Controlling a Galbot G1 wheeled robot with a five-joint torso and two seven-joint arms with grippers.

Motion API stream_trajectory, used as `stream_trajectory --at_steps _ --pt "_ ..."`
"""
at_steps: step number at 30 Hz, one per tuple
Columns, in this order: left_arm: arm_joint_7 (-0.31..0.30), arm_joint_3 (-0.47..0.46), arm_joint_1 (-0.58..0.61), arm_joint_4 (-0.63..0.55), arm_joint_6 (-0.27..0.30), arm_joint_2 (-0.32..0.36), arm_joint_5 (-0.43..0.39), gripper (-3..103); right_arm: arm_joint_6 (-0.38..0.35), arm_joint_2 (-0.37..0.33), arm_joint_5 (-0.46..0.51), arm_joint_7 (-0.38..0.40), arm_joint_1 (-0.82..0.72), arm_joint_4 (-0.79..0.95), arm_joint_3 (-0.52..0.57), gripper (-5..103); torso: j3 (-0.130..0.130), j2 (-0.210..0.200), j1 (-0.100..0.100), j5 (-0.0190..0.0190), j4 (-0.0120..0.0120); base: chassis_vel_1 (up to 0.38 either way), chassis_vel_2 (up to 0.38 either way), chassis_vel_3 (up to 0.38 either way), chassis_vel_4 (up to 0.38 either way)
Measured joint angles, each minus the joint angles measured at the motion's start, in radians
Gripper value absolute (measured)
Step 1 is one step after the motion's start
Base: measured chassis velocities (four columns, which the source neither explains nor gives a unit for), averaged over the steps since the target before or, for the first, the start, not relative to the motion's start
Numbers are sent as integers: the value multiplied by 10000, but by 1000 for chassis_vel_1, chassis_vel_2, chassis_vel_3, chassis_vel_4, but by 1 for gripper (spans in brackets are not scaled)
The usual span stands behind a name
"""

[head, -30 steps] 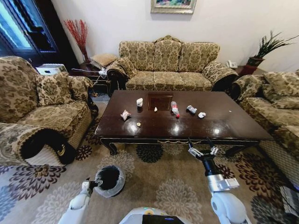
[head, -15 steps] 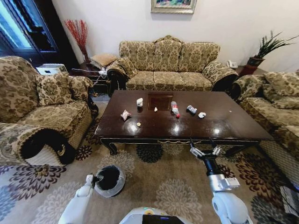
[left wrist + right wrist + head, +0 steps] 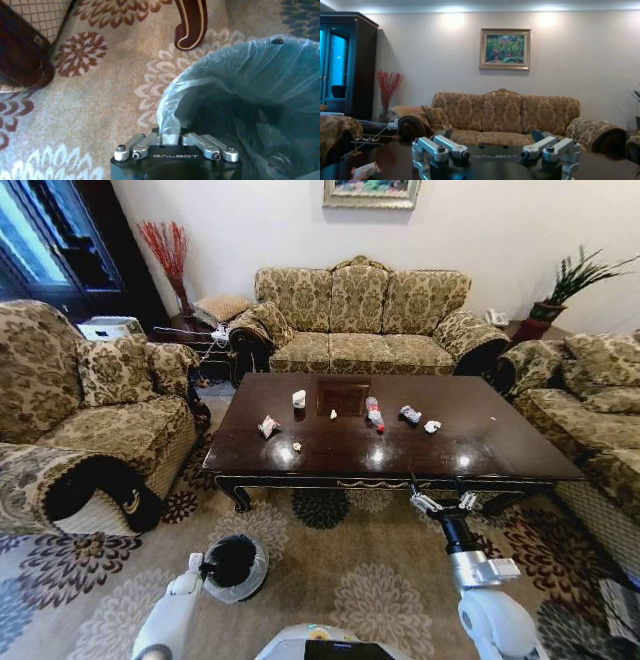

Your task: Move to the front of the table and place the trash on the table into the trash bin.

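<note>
The left gripper (image 3: 170, 139) was pinched on the trash bin (image 3: 233, 567) rim beside the table (image 3: 480, 448); trash, a plastic bottle (image 3: 374, 414) included, lay on top. The right gripper (image 3: 444, 502) hung open near the front edge. Grasping looked underway; lifting comes next.

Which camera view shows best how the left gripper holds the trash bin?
The left wrist view: the left gripper is shut on the liner at the rim of the trash bin, seen from close. The head view shows the trash bin small on the carpet with the left gripper at its rim.
</note>
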Motion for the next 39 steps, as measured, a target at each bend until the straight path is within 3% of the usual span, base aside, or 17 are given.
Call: stream_trajectory --at_steps 6,12,19,23,24,26,28,29,31,33,36,39 --pt "62 -176 66 -32 -177 -62 131 4 27 35 -33 -123 -129 43 -14 100 -1 1 -1 -4 -1 0 0 0 0" --pt "56 -224 435 -559 -129 -55 -280 3 27 28 -35 -139 -128 98 -33 100 -1 0 -1 -8 -4 0 0 0 0" --pt "1 -355 1698 -1911 -10 189 -1569 1 27 98 -30 -143 -53 151 -122 100 -1 1 0 -1 -3 0 0 0 0" --pt "-49 -558 3349 -4089 308 396 -2749 1 36 173 -9 -172 49 144 -175 100 0 0 -1 -2 9 0 0 0 0" --pt "-104 -657 3827 -4957 410 424 -3089 1 58 197 0 -172 132 74 -199 100 0 1 -2 -3 7 0 0 0 0" --pt "-154 -720 4095 -5492 476 433 -3279 1 72 214 0 -172 203 12 -211 100 0 1 -2 -2 4 0 0 0 0" --pt "-360 -977 5082 -7290 695 459 -3918 1 119 255 -9 -213 446 -162 -234 100 -2 1 -1 2 -4 0 0 0 0" --pt "-360 -977 5082 -7290 695 459 -3918 1 119 255 -9 -213 446 -162 -234 100 -2 1 -1 2 -4 0 0 0 0" --pt "-599 -1209 6297 -9117 968 506 -4526 0 229 319 -4 -279 772 -370 -274 100 -1 1 0 1 -1 0 0 0 0" --pt "-677 -1303 6672 -9675 1057 513 -4693 0 271 355 26 -315 891 -448 -291 100 -1 1 0 1 -1 0 0 0 0" --pt "-1099 -2022 8276 -12354 1586 520 -5362 0 339 429 388 -556 1276 -696 -369 100 -1 1 -2 0 3 0 0 0 0" --pt "-1254 -2469 8946 -13472 1722 535 -5666 0 342 426 585 -630 1399 -796 -399 100 -1 1 -1 -1 1 0 0 0 0"
